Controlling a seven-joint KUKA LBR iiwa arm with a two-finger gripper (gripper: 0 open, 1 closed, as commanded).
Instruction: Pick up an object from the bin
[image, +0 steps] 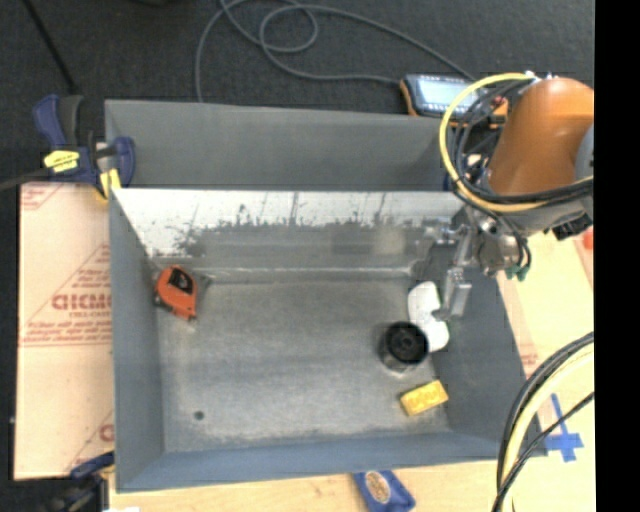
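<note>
Hovering, likely approach step: gripper (452, 293), jaw spread can't tell, has white tube-like piece (428, 316) just beside the jaws, black round cap (403, 343) right beyond it; next move probably needs centring over that piece, then lowering.

One each: orange tape measure (175, 291), white piece (427, 314), black disc (403, 345), yellow block (423, 397)

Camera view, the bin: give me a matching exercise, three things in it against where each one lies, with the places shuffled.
Things:
1. tape measure
2. black disc
3. yellow block

Places:
A. right beside the white piece
B. by the bin's left wall
C. lowest in the view, on the right

Pairs: 1-B, 2-A, 3-C
</note>
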